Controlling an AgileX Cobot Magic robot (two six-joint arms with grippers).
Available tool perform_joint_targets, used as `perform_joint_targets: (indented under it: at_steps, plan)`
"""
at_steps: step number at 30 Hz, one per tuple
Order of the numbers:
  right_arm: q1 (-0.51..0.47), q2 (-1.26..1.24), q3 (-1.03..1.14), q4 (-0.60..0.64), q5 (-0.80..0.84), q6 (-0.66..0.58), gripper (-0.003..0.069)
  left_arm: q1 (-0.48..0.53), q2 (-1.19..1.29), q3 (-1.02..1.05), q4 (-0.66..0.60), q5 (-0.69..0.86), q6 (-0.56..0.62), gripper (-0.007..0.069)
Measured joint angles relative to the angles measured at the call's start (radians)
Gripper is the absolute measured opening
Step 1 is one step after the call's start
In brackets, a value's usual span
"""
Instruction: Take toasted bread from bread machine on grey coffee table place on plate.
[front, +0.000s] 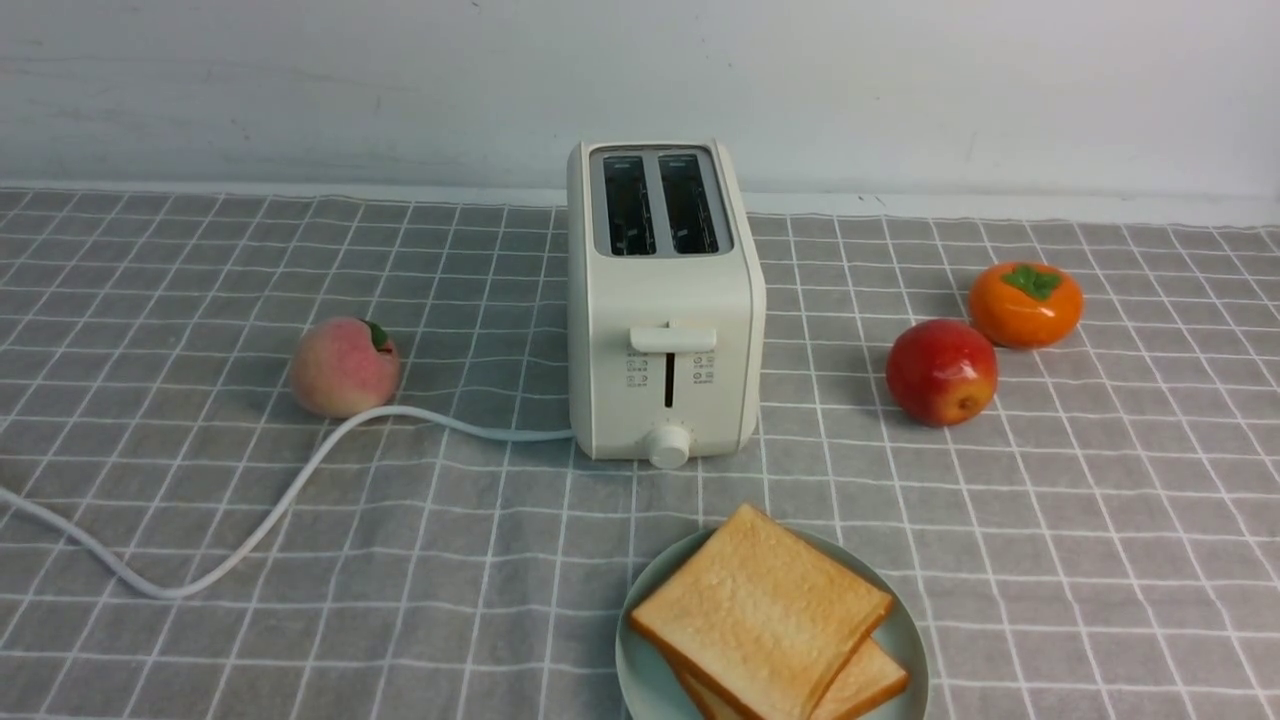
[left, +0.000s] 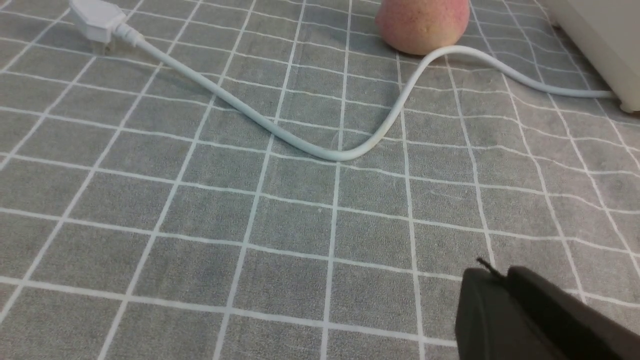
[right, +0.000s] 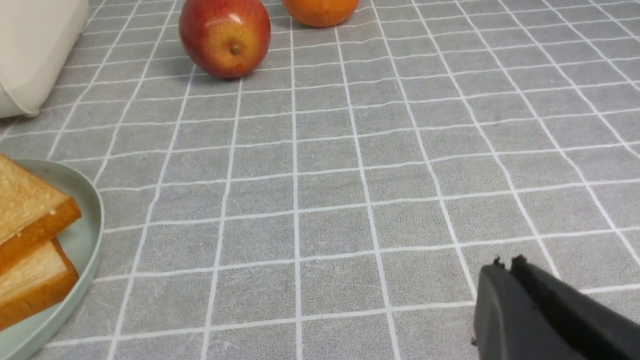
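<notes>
**Both slices on the plate, toaster slots bare**

The grey coffee table (front: 200, 640) spreads under everything. At its middle stands the bread machine (front: 664, 300), its white cord (front: 300, 480) trailing off to the robot's left past a peach (front: 344, 366). In front of it the plate (front: 640, 670) carries the toasted bread (front: 760, 612), two slices stacked and skewed. An apple (front: 941, 372) and persimmon (front: 1025, 304) sit on the right. The left gripper (left: 492, 280) and right gripper (right: 505, 272) hover over bare cloth, jaws pressed together, holding nothing.

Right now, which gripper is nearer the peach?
Left. The left gripper hangs shut over bare cloth with the peach ahead of it, beyond the white cord. The right gripper is across the toaster, on the apple side.
</notes>
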Motion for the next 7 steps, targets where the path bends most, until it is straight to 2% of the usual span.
perform_joint_targets:
  at_steps: [7]
  plan:
    - [0.0,0.0,0.0,0.0,-0.001,0.0,0.0025,0.0,0.0,0.0,0.0,0.0,0.0,0.0039]
